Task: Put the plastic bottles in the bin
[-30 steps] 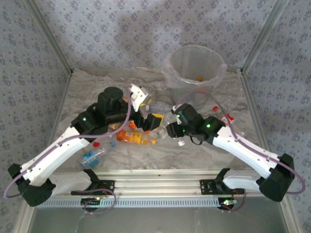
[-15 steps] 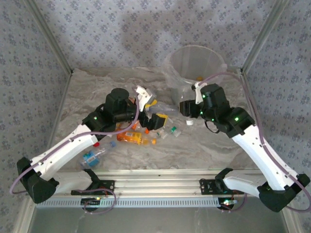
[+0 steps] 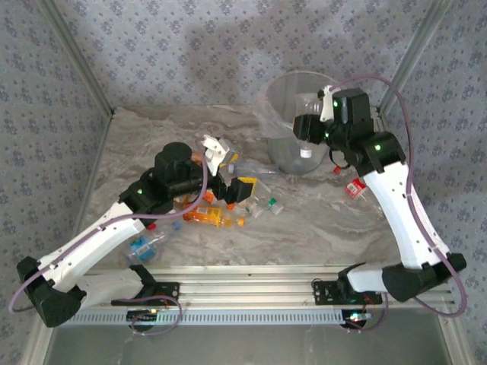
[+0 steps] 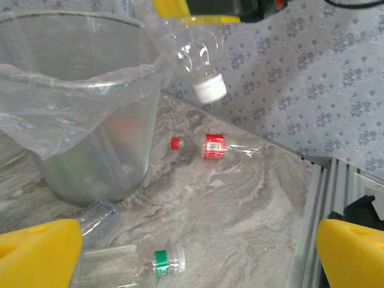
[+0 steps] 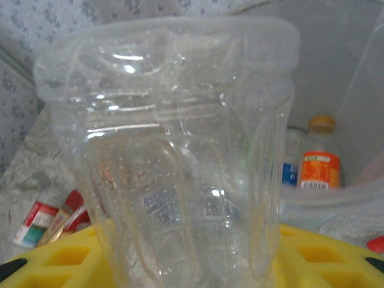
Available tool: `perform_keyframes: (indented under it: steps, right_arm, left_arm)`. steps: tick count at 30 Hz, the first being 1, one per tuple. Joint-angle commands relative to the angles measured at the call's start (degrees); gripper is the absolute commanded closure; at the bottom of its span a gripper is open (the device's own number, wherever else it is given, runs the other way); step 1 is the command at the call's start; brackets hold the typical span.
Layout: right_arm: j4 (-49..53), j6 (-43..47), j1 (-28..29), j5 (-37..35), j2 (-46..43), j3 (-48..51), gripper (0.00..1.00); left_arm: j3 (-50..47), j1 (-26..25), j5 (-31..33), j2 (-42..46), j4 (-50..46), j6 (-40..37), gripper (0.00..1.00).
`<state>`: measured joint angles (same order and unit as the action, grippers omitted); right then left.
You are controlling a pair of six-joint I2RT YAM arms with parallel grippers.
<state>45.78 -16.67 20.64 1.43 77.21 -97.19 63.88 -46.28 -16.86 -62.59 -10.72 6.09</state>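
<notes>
So: we have the clear bottle (image 4: 191,51) up at the rim of the bin (image 3: 283,152), cap down, pinched around its middle by the right gripper (image 3: 307,131). We read the high hold as clearance over the bag liner (image 4: 36,102) before release. We can't tell whether it sits fully over the mouth or just beside the rim. The bottle looks empty, thin-walled, ribbed and slightly dented, with a white cap (image 4: 210,90) and no label visible.

The bin is translucent and stands far right on the table (image 3: 319,228), with an orange-label bottle (image 5: 319,168) already inside.

The left gripper (image 3: 228,169) hovers spread wide above the pile, likely lining up the next pick: orange-filled bottle (image 3: 209,215), green-label bottle (image 4: 161,263). A red-label bottle (image 4: 214,146) lies apart, near the bin.
</notes>
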Motion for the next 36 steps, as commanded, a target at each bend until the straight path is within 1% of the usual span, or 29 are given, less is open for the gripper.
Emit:
perform_keyframes:
  steps: [1,3,7,18,21,26,36]
  right_arm:
    - [1.0,0.5,-2.3,1.5,3.4,-5.8,0.44]
    - [1.9,0.5,-3.7,1.5,6.2,-8.6,0.44]
    - [2.8,0.3,-6.0,1.3,10.9,-13.1,0.44]
    - [4.9,0.1,-9.3,1.5,23.7,-26.2,0.45]
    - [4.4,-1.8,-10.7,4.2,25.0,-27.9,0.45]
    - [0.5,-5.2,-13.4,10.3,25.2,-27.7,0.45]
    - [-0.6,-6.4,-13.8,10.8,30.6,-29.7,0.45]
  left_arm:
    - [-0.5,-0.4,4.3,2.1,2.3,-0.2,0.0]
    - [-0.8,-0.4,6.0,2.4,2.5,0.1,0.0]
    - [-0.8,-0.4,7.3,2.7,2.4,0.3,0.0]
    - [-0.7,-0.4,8.0,2.6,1.8,-0.8,0.0]
    - [-0.7,-0.4,7.9,2.6,1.7,-1.0,0.0]
    - [-0.6,-0.4,7.8,2.6,1.6,-1.1,0.0]
    - [-0.5,-0.4,7.3,2.7,1.4,-1.5,0.0]
